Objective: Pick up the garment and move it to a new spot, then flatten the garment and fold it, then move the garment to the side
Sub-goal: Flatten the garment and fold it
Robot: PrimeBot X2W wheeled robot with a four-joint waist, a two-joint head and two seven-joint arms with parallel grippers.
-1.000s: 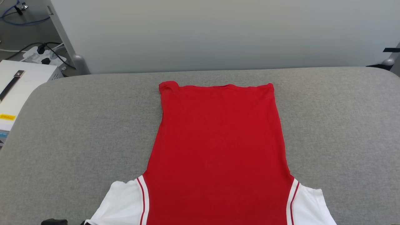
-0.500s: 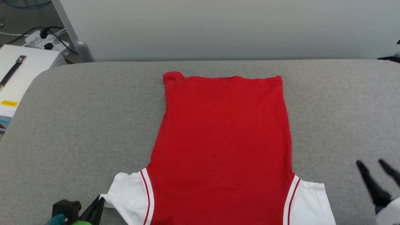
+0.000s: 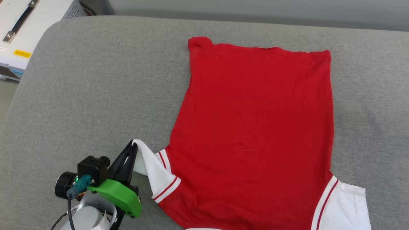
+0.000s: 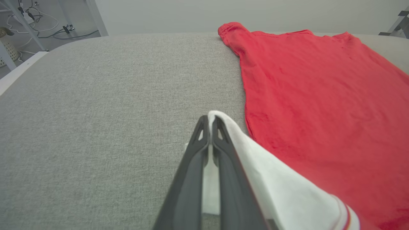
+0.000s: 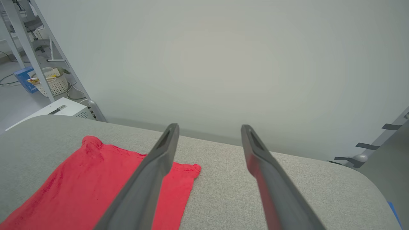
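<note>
The garment (image 3: 255, 121), a red jersey with white sleeves, lies flat on the grey padded table (image 3: 96, 89), plain red side up, hem toward the far edge. My left gripper (image 3: 133, 144) is shut on the tip of the left white sleeve (image 3: 150, 166) and holds that corner lifted off the cloth surface. In the left wrist view the gripper (image 4: 209, 118) pinches the white sleeve (image 4: 271, 185) beside the red body (image 4: 319, 105). My right gripper (image 5: 209, 127) hangs open above the table, with the garment's hem (image 5: 96, 179) below it to the left.
A white box with a black handle (image 3: 25, 25) stands off the table's far left corner. A pale wall panel (image 5: 223, 64) rises behind the table. Shelving legs, a basket and cables (image 5: 48, 83) stand on the floor at the left.
The head camera has tilted down and turned left. My left gripper came up at the lower left, pulling the left sleeve up and inward. My right gripper opened and left the head view.
</note>
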